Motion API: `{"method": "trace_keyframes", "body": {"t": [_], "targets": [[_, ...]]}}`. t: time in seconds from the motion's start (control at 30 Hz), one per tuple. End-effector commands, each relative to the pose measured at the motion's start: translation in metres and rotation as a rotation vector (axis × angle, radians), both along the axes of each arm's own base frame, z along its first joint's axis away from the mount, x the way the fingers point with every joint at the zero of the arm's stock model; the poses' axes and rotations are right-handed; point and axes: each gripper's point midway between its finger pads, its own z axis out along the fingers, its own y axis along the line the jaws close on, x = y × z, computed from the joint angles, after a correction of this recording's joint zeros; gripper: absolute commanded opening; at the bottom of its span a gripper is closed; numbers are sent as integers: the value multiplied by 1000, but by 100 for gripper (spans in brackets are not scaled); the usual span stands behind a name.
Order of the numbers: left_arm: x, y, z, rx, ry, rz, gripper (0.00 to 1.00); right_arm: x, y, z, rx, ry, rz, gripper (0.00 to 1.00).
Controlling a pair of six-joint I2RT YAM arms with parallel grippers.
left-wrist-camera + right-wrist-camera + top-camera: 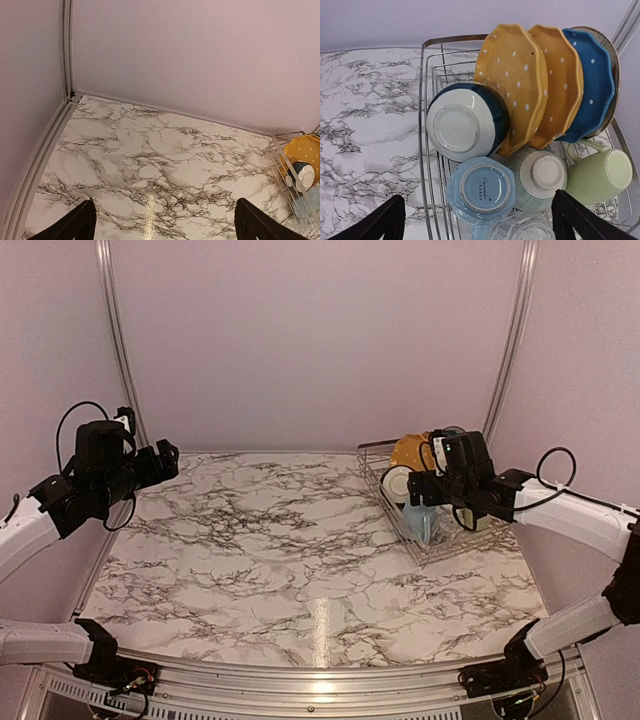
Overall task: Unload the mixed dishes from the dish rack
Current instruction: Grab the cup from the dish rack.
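Note:
The dish rack stands at the table's right side. Upright in its slots are two mustard-yellow dotted plates, a blue dotted plate and a cream plate behind them. In front lie a white bowl with a dark rim, an upturned light-blue mug, a green-checked bowl, a pale-green mug and a clear glass. My right gripper hovers open above the light-blue mug, touching nothing. My left gripper is open and empty, raised over the table's far left.
The marble tabletop stretches between the arms. Lilac walls close in the back and both sides, with metal posts in the corners. The rack shows at the right edge of the left wrist view.

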Motion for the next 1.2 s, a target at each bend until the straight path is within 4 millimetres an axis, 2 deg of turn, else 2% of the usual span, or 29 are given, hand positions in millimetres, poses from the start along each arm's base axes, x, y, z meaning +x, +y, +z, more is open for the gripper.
{"method": "trace_keyframes", "body": {"t": [0.0, 0.17, 0.27, 0.4, 0.57, 0.8, 1.0, 1.17], "targets": [[-3, 23, -2, 34, 33, 143, 99, 8, 3, -16, -25, 89, -4, 99], [-15, 39, 1, -6, -32, 212, 99, 16, -4, -30, 54, 139, 16, 98], [-23, 38, 7, -59, -92, 182, 99, 21, -4, -35, 61, 150, 41, 98], [-28, 24, 15, -101, -145, 79, 99, 31, -7, -46, 47, 181, 30, 98], [-24, 4, 16, -112, -113, -13, 99, 38, -7, -57, 25, 216, 25, 98], [-13, -24, 1, -135, -34, -121, 99, 46, -4, -73, -16, 272, 33, 90], [-8, -42, -6, -165, -1, -194, 99, 44, -4, -85, -36, 306, 41, 88], [-5, -54, -22, -187, 51, -236, 99, 41, -5, -90, -64, 314, 41, 84]]}}
